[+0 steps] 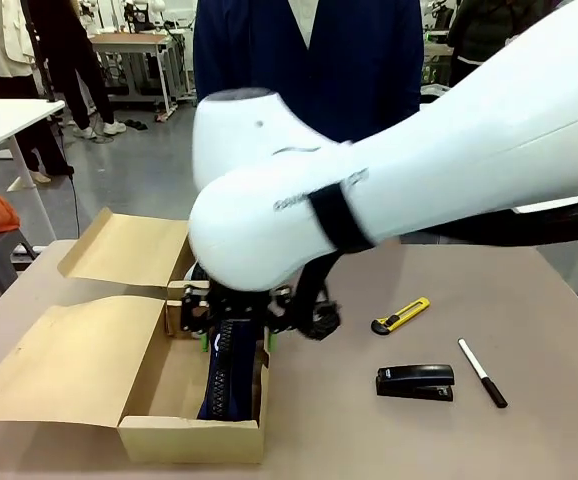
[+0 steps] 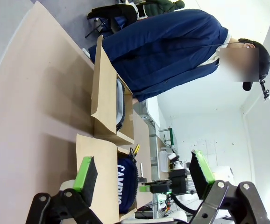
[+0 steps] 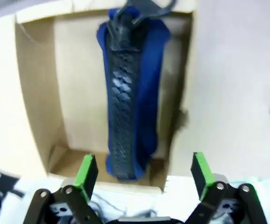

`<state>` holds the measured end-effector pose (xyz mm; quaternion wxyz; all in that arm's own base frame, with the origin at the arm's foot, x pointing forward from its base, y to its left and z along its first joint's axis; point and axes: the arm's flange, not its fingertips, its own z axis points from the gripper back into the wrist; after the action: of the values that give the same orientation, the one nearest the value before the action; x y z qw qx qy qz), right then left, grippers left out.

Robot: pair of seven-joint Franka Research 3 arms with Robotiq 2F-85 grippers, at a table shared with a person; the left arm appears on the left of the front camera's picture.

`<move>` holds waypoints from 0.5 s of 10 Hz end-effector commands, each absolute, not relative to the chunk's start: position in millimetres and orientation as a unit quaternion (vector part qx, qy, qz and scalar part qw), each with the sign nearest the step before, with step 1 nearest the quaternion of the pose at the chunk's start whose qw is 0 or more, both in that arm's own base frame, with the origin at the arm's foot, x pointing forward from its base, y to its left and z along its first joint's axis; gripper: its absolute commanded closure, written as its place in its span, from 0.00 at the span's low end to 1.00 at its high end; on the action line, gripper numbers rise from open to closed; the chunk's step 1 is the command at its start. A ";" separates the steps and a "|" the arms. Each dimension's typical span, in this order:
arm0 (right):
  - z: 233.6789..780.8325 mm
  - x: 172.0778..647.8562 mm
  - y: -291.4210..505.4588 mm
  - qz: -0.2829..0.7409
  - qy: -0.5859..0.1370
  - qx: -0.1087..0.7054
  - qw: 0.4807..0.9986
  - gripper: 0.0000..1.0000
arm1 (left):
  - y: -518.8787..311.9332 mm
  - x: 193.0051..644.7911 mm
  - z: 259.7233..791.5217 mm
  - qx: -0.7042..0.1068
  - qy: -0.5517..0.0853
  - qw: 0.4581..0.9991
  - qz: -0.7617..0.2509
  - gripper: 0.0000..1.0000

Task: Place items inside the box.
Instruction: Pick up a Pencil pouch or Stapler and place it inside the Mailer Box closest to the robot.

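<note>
Jaws of both the right gripper [image 3: 143, 164] and left gripper [image 2: 142, 169] stood spread, empty; the navy pouch [image 3: 128, 93] lay inside the box [image 3: 34, 93], its far end hidden behind the right arm [image 1: 399, 170] in front view.

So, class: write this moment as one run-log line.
right gripper open over box | pouch in box | stapler, knife, marker on table

The right arm [image 1: 419, 160] is glossy white and bulbous, with a black strap [image 1: 337, 218] wrapped around it above the right pincer [image 3: 144, 170]. The pincer's black linkage carries green pads [image 3: 86, 171] and round pivot screws [image 3: 42, 193].
</note>
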<state>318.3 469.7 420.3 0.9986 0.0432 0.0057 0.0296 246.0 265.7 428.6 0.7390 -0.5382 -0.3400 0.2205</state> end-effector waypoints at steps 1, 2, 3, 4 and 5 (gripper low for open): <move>464.6 287.8 401.7 0.027 0.035 0.050 0.998 0.00 | 265.2 246.9 429.2 -0.542 -0.351 0.733 0.213 0.00; 420.3 318.3 469.7 0.030 0.006 0.043 0.999 0.00 | 265.2 246.9 429.2 -0.542 -0.351 0.733 0.213 0.00; 453.7 301.6 435.8 0.034 0.013 0.047 0.998 0.00 | 265.2 246.9 429.2 -0.542 -0.351 0.733 0.213 0.00; 443.2 299.8 449.7 0.093 0.047 0.037 0.994 0.00 | 265.2 246.9 429.2 -0.542 -0.351 0.733 0.213 0.00; 444.9 305.8 446.2 0.118 0.064 0.045 0.990 0.00 | 265.2 246.9 429.2 -0.542 -0.351 0.733 0.213 0.00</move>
<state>295.4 444.2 441.4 0.9956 0.0416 0.0339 0.0768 245.5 265.8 428.8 0.7388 -0.5380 -0.3407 0.2206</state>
